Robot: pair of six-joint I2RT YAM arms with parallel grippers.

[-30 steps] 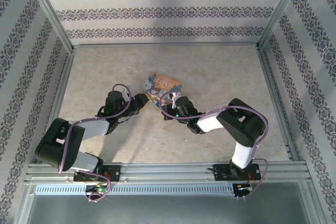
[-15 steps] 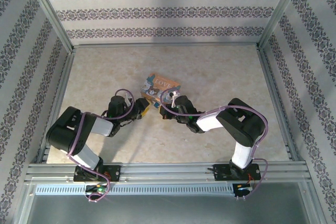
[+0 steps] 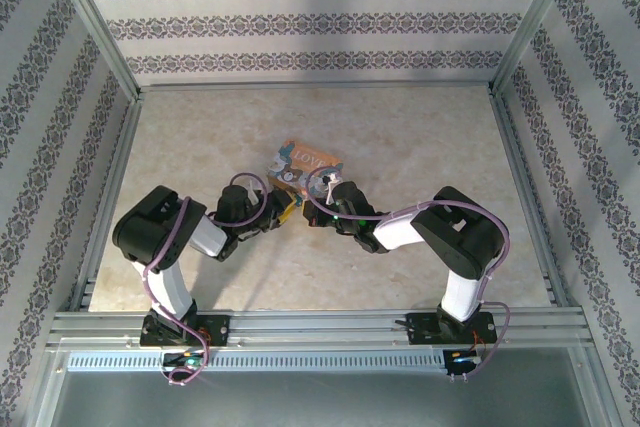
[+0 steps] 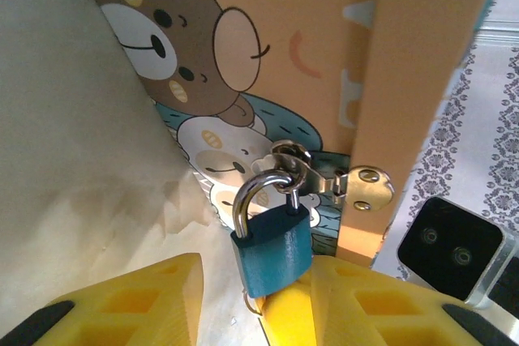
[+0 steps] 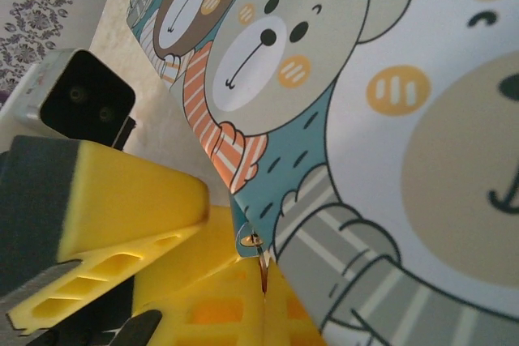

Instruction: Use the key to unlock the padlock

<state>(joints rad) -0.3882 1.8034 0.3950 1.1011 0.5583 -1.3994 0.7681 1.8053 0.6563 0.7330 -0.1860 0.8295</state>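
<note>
A small teal-blue padlock (image 4: 272,249) hangs by its silver shackle from a hasp (image 4: 357,184) on the side of an orange "LOVE" box (image 3: 305,162) printed with cartoon bears. My left gripper (image 4: 255,269) straddles the lock body, open. One yellow finger (image 4: 381,297) is close beside the lock and the other (image 4: 122,301) stands apart from it. My right gripper (image 5: 263,281) is shut on the key (image 5: 263,269). Its thin shaft points up at the keyhole in the padlock's underside (image 5: 251,238). In the top view the two grippers, left (image 3: 285,207) and right (image 3: 325,197), meet at the box's near corner.
The box rests on a pale marbled table (image 3: 420,137) fenced by metal rails (image 3: 520,177) and patterned walls. The right gripper's fingers (image 4: 292,318) sit just under the padlock. The left wrist camera housing (image 5: 85,95) is near the box's edge.
The left arm has folded in and carried its gripper right, up to the box's corner, its jaws narrowing around the padlock. The right gripper has stayed shut at the box.
</note>
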